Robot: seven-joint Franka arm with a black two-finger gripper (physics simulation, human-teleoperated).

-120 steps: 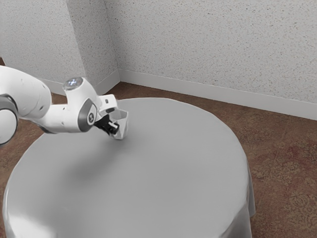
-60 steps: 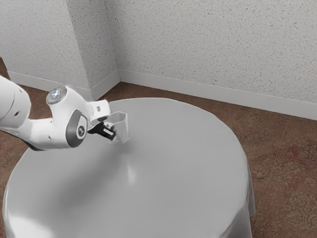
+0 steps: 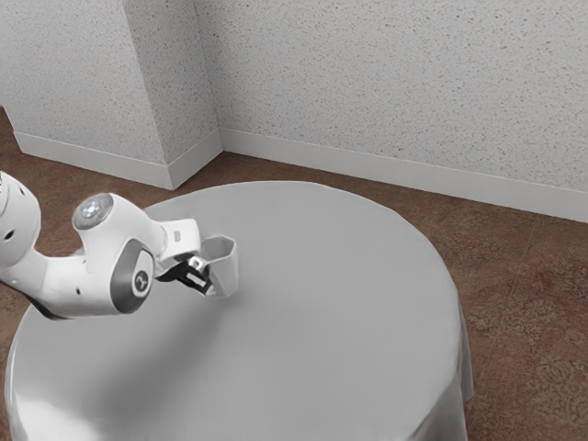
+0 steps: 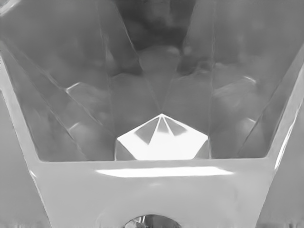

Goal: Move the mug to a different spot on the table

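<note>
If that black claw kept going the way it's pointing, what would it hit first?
The mug, which the gripper grips by its near wall. Past that, it slants down toward the table, though depth is hard to judge.

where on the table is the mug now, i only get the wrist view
Observer: The mug is near the table's edge on the exterior view's left.
Operator: where does the hand come at it from
Observer: The hand reaches it from the exterior view's left and grips the mug's wall on that side.
Operator: whats past that edge
Observer: Brown floor, then a white wall with a jutting corner behind the table.
</note>
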